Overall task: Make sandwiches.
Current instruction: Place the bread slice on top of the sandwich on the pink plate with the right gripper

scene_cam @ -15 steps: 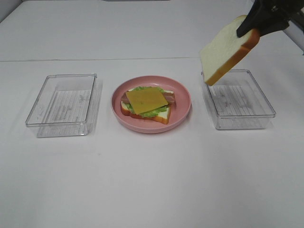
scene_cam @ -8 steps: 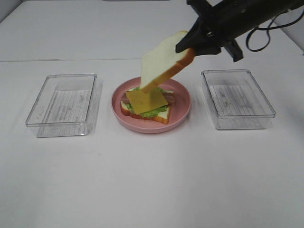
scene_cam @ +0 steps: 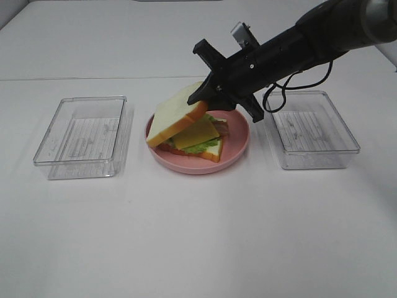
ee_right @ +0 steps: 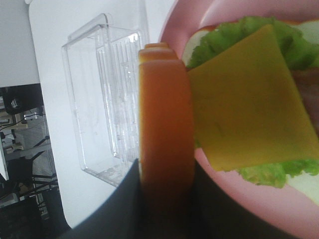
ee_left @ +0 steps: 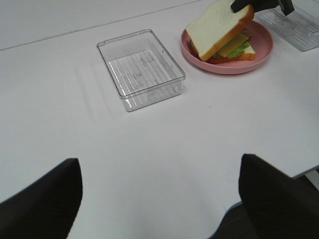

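Note:
On the pink plate [scene_cam: 239,144] lies an open sandwich: a bottom bread slice [scene_cam: 213,151], green lettuce [scene_cam: 197,148], bacon [scene_cam: 221,127] and a yellow cheese slice [scene_cam: 198,131]. My right gripper [scene_cam: 203,98] is shut on the crust edge of a second bread slice [scene_cam: 177,115], which it holds tilted over the left half of the stack, low edge near the plate's left rim. The right wrist view shows that crust [ee_right: 164,124] beside the cheese [ee_right: 244,99]. The left gripper [ee_left: 159,191] is open over bare table, well away from the plate [ee_left: 261,54].
A clear plastic tray [scene_cam: 80,136] stands left of the plate, with nothing in it. A second bare tray [scene_cam: 311,127] sits to the right, under the right arm's cable. White table surface stretches out in front of the plate.
The right arm carried the bread slice from above the right tray leftwards and down. It now hangs low over the stack on the plate. The left gripper kept still.

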